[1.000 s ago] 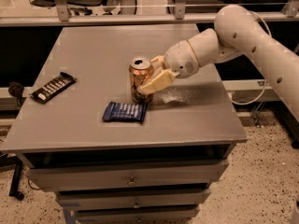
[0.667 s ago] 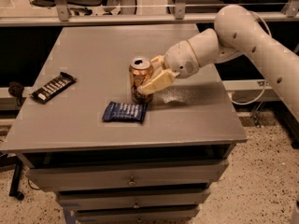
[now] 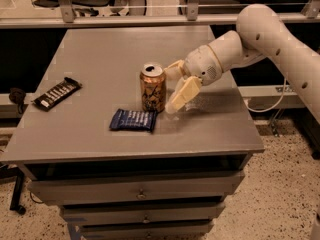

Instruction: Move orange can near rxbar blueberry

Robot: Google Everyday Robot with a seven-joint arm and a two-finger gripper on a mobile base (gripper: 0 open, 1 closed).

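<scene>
The orange can point(image 3: 152, 88) stands upright on the grey table point(image 3: 100, 59), near its middle. The rxbar blueberry point(image 3: 133, 120), a dark blue wrapper, lies flat just in front of the can, nearly touching its base. My gripper point(image 3: 170, 89) is right of the can at the can's height. Its fingers point(image 3: 183, 94) are spread, one behind and one in front, with their tips at the can's right side. They do not clamp the can. The white arm reaches in from the upper right.
A black-wrapped bar with white print point(image 3: 57, 93) lies at the table's left edge. The table has drawers point(image 3: 137, 194) below its front edge. Railings and chairs stand behind the table. A cable point(image 3: 270, 101) hangs at the right.
The gripper has drawn back a little to the right, so its front finger no longer overlaps the can. The can and the blue bar have stayed in place.
</scene>
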